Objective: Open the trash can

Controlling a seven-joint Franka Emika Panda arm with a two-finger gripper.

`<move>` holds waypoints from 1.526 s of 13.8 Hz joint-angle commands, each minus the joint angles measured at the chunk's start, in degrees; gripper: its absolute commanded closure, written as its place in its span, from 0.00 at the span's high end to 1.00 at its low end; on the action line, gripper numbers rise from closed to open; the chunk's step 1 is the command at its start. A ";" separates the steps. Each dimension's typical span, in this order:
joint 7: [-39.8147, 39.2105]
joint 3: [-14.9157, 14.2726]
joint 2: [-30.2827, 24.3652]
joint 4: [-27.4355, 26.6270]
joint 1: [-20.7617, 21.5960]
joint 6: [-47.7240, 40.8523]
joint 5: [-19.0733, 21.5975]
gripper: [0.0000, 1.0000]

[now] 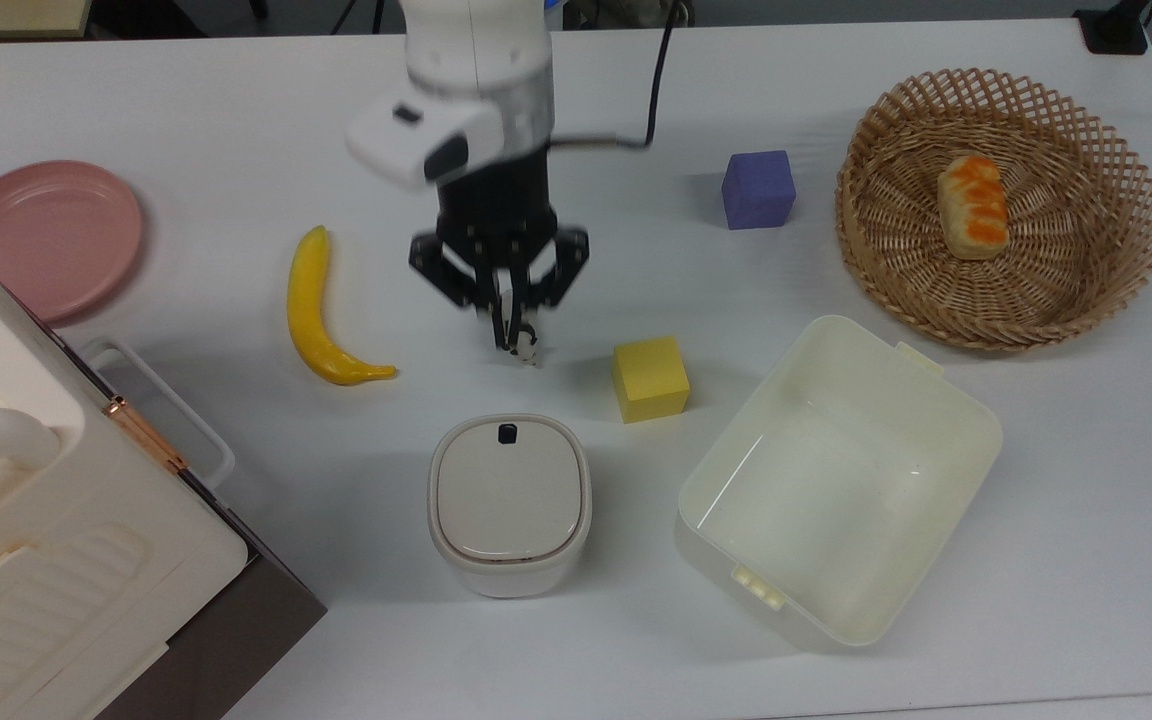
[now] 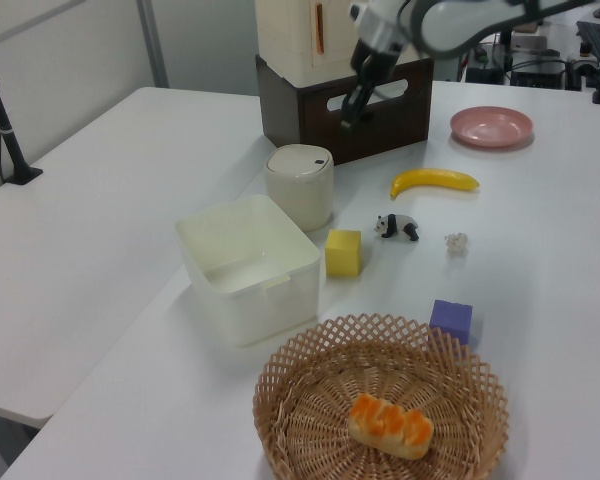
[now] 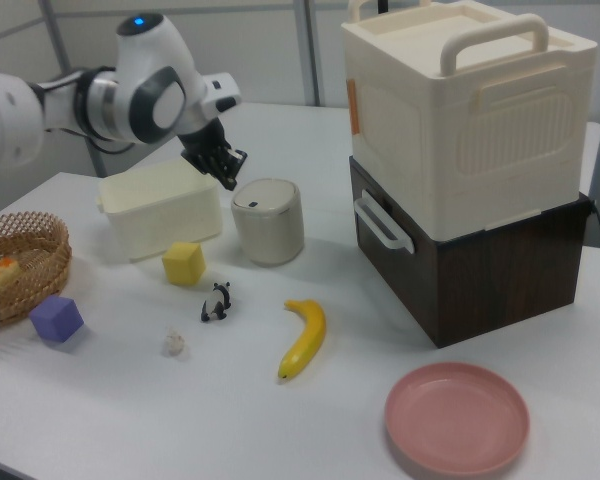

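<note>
The trash can (image 1: pixel 509 505) is a small white rounded-square bin, and its beige-grey lid lies flat and closed. A small dark button (image 1: pixel 507 432) sits at the lid's far edge in the top view. My gripper (image 1: pixel 508 340) hangs in the air, fingers pointing down and shut with nothing between them. In the top view it covers the toy panda, a short way beyond the bin. In the right view the gripper (image 3: pixel 229 181) is just above the top-left edge of the trash can (image 3: pixel 267 220). In the left view the gripper (image 2: pixel 350 118) is above the trash can (image 2: pixel 300 185) and to its right.
A yellow cube (image 1: pixel 650 378) and a lidless cream tub (image 1: pixel 841 325) stand at the top view's right of the bin. A banana (image 1: pixel 321 310) lies to its upper left. A big white case (image 1: pixel 36 560) on a dark box fills the lower left. Also present: purple cube (image 1: pixel 758 189), wicker basket (image 1: pixel 1001 85), pink plate (image 1: pixel 44 235).
</note>
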 commanded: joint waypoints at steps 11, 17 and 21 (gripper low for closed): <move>10.03 -0.59 11.73 6.41 1.27 11.91 -7.35 0.09; 9.07 -0.41 -8.82 -6.85 0.92 -0.19 -6.82 0.18; 3.11 -0.50 -16.92 -8.71 0.92 -18.09 -2.35 1.00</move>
